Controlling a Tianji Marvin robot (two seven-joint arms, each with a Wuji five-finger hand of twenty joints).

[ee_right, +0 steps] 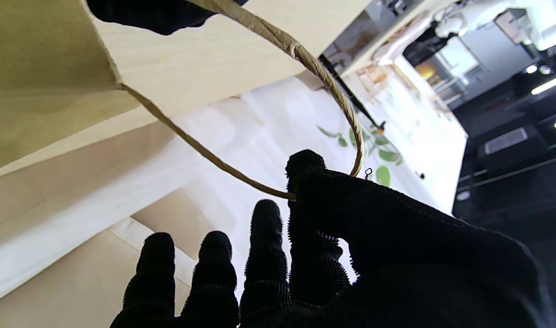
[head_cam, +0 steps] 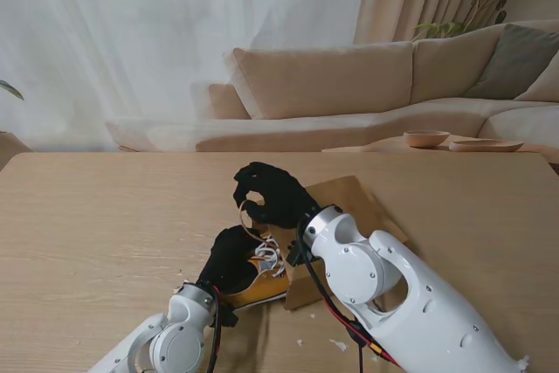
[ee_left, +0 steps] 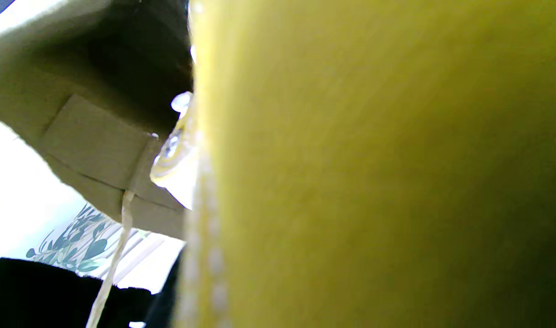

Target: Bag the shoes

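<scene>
My right hand (head_cam: 272, 196), frame centre: pinching bag handle (ee_right: 332, 86). My left hand (head_cam: 234, 259), lower centre: gripping yellow shoe (head_cam: 262, 279) at paper bag (head_cam: 349, 207) mouth on counter (head_cam: 105, 216).

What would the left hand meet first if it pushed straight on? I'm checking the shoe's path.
Probably the bag: the left hand holds the shoe pointed at its brown mouth, close ahead in the wrist view, though depth is unclear.
</scene>
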